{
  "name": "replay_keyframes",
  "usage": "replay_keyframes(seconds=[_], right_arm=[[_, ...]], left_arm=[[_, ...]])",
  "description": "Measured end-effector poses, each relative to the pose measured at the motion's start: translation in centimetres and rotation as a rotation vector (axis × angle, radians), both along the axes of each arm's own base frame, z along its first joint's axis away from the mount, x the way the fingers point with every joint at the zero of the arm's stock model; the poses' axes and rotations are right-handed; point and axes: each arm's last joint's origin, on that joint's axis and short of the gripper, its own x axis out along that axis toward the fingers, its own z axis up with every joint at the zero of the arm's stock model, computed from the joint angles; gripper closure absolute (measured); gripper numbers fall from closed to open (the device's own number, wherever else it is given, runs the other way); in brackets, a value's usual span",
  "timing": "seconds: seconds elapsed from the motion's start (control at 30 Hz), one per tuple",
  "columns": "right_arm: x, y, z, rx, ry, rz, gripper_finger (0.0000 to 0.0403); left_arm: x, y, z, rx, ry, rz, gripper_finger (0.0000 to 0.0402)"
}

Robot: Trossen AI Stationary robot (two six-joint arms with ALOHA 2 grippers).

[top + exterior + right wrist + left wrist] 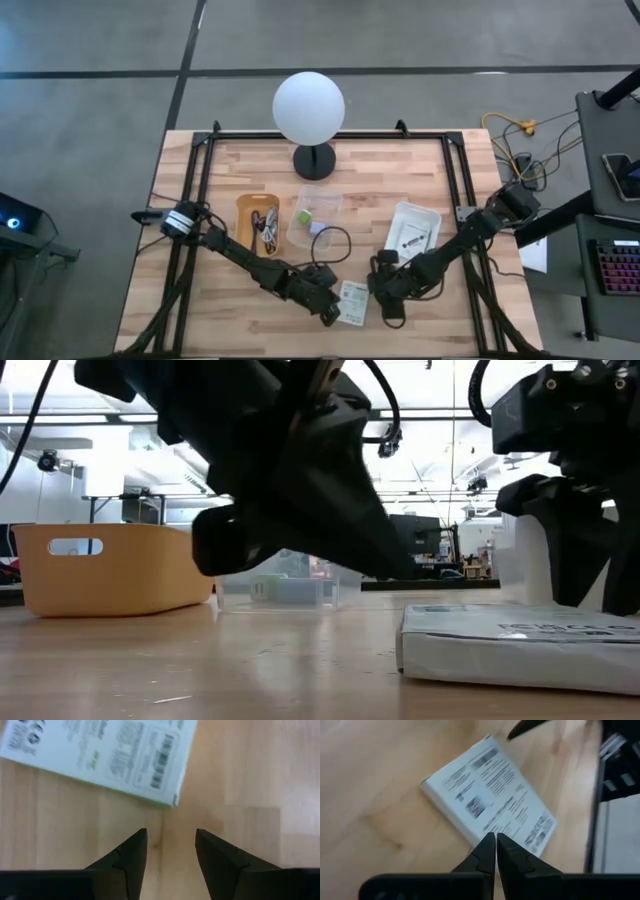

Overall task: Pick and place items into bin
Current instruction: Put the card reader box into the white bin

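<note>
A flat white printed packet (pixel 352 303) lies flat on the wood near the table's near edge, between the two grippers. My left gripper (pixel 330 318) is just left of it with its fingers shut; in the left wrist view its tips (pixel 495 837) show over the packet's (pixel 490 795) edge. My right gripper (pixel 392 318) is open just right of the packet and points down at bare wood. A corner of the packet (pixel 172 800) lies just ahead of its gap (pixel 170 837). A green cube (pixel 302 214) sits in the clear container (pixel 313 217). My left gripper has its shut fingertips (pixel 490 845) at the packet's edge (pixel 470 837), coming down at a slant from the table's left. I cannot tell whether they touch it. The packet lies flat on the table.
An orange bin (pixel 258 222) holding small items, the clear container and a white tray (pixel 412 228) stand in a row mid-table. A black cable (pixel 333 243) loops beside the clear container. The white globe lamp (pixel 308 108) stands at the far edge. Black rails (pixel 190 230) run along both sides.
</note>
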Motion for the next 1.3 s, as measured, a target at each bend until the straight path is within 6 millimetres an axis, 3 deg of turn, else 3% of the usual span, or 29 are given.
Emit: replay_keyframes(seconds=[0.4, 0.9, 1.17, 1.3], right_arm=[[1.0, 0.7, 1.0, 0.04, -0.05, 0.004, 0.0248], [1.2, 1.5, 2.3, 0.043, -0.088, 0.119, 0.0248], [1.3, 1.3, 2.5, -0.291, -0.181, 0.431, 0.0248], [1.7, 1.3, 2.3, -0.372, -0.207, 0.56, 0.0248]], left_arm=[[0.6, 0.0, -1.7, -0.028, 0.006, -0.017, 0.0402], [-0.4, -0.2, -2.7, -0.032, 0.053, -0.018, 0.0402], [-0.5, -0.2, -2.8, -0.029, 0.065, -0.023, 0.0401], [-0.5, -0.2, -2.8, -0.03, 0.065, -0.024, 0.0401]])
